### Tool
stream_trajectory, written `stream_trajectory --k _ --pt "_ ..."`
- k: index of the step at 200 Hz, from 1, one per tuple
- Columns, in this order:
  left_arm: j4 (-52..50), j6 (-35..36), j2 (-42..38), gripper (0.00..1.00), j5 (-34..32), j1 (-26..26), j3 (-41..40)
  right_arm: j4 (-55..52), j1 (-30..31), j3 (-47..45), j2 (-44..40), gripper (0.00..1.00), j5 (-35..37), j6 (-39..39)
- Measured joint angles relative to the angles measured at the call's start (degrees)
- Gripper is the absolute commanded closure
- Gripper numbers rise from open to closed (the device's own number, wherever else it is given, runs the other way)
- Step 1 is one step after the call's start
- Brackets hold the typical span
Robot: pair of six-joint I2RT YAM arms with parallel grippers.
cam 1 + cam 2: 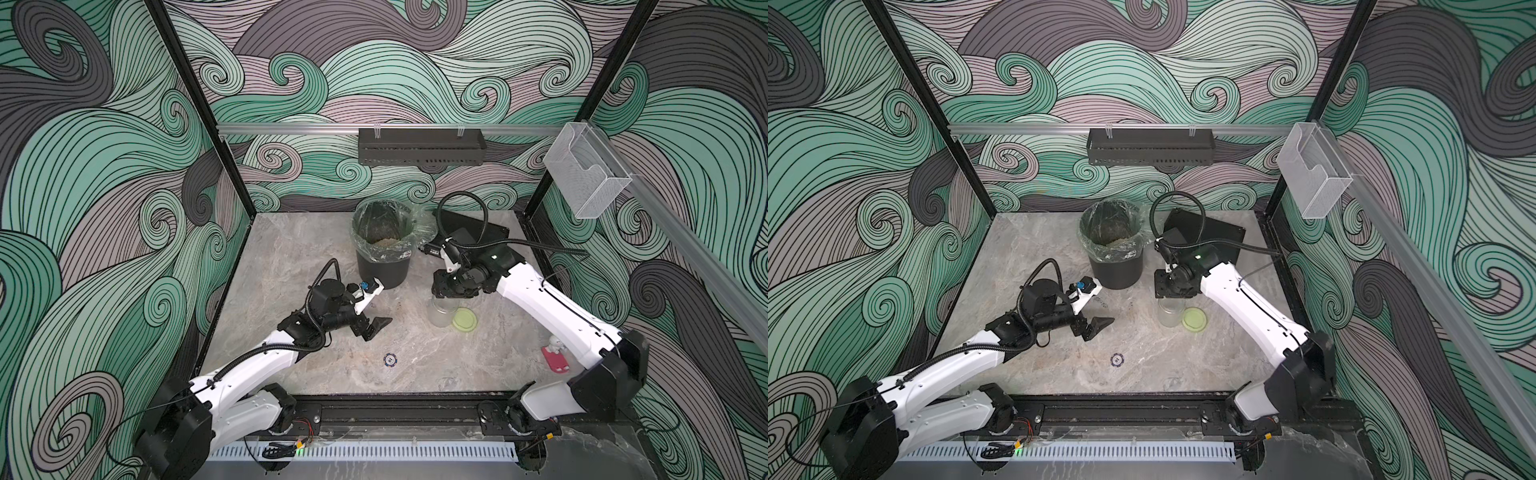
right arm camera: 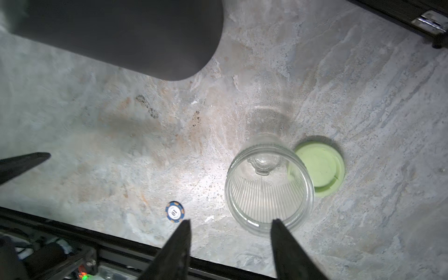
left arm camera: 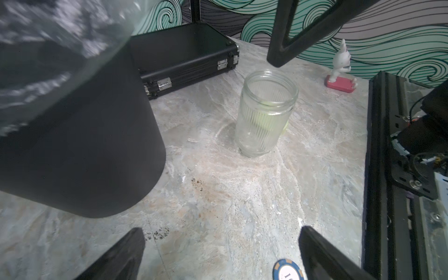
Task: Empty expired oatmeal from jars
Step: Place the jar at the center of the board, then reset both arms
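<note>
The clear ribbed glass jar (image 1: 442, 312) (image 1: 1170, 312) stands upright and empty on the marble table, lid off. In the wrist views the jar (image 3: 264, 114) (image 2: 269, 189) shows nothing inside. Its pale yellow-green lid (image 1: 465, 321) (image 2: 320, 166) lies flat right beside it. Beige oatmeal (image 1: 384, 240) (image 1: 1116, 240) sits at the bottom of the black bin (image 1: 382, 270). My right gripper (image 1: 445, 296) (image 2: 230, 221) hangs just above the jar, open, one finger over the rim and holding nothing. My left gripper (image 1: 371, 327) (image 3: 221, 231) is open wide, well above bare table left of the jar.
The bin (image 3: 84, 145) has a clear plastic liner. A black case (image 1: 469, 232) (image 3: 184, 60) lies behind the right arm. A blue poker chip (image 1: 390, 359) (image 2: 175, 211) lies near the front. A white figurine on a red base (image 1: 555, 353) (image 3: 341, 65) stands at the right edge.
</note>
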Motion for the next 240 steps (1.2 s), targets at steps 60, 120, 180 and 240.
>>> stream_trajectory --k 60,120,180,240 --pt "5.8 -3.3 -8.5 0.01 -13.5 9.4 -3.7 8.7 -6.4 -6.1 -16.2 0.01 8.3 -6.4" --pt "19.5 -2.8 -0.3 0.01 -29.6 21.0 -11.5 54.4 -15.6 -51.6 -24.5 0.01 19.4 -22.1" --pt "31.6 -3.7 14.7 0.01 -35.8 28.0 -12.0 86.3 -31.5 -60.5 -13.0 0.01 19.9 -25.8" --pt "47.2 -6.0 27.7 0.02 -38.8 30.0 -17.0 103.8 -32.9 -60.4 1.4 0.01 16.4 -24.9"
